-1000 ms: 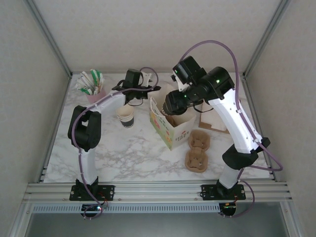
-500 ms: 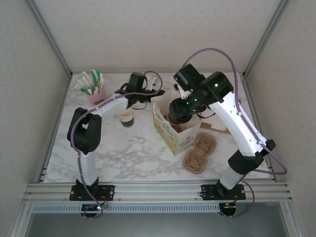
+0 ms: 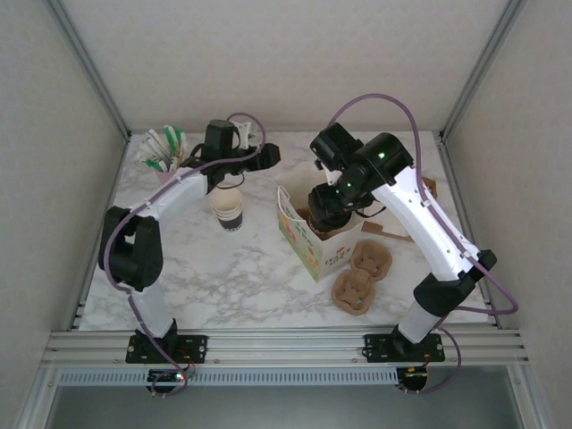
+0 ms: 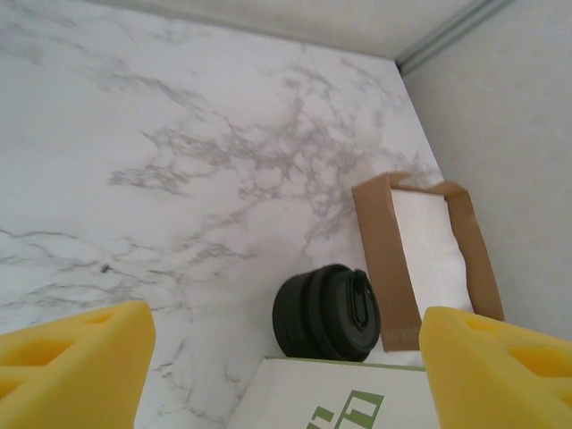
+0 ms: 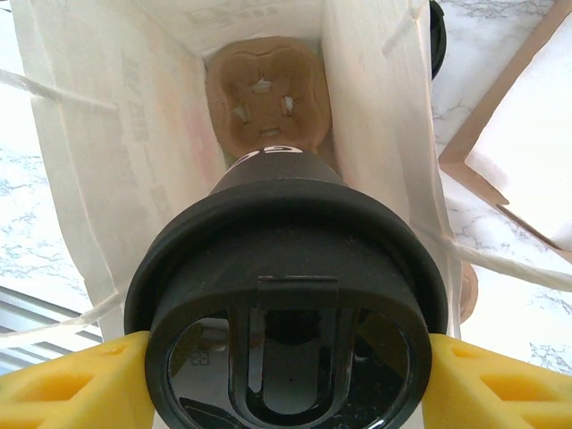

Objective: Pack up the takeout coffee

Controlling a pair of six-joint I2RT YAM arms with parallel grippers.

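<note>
The takeout coffee (image 5: 286, 304), a small cup under a round black lid, hangs in the mouth of the white paper bag (image 5: 116, 134), and my right gripper (image 5: 286, 380) is shut on it with a yellow pad (image 5: 71, 384) on each side. A brown cup carrier (image 5: 268, 85) lies on the bag's floor straight below the cup. From above, the right gripper (image 3: 323, 210) reaches down into the open bag (image 3: 308, 241). My left gripper (image 3: 259, 156) is open and holds nothing, up at the back left of the bag.
A stack of lidless paper cups (image 3: 227, 204) stands under the left arm. A pink cup of sticks (image 3: 165, 156) is at the back left. A brown two-cup carrier lies right of the bag. A squat black cylinder (image 4: 326, 313) and a brown napkin box (image 4: 420, 250) sit behind the bag.
The right gripper has lowered the coffee into the bag's mouth. The left arm has swung left, away from the bag's rim.
</note>
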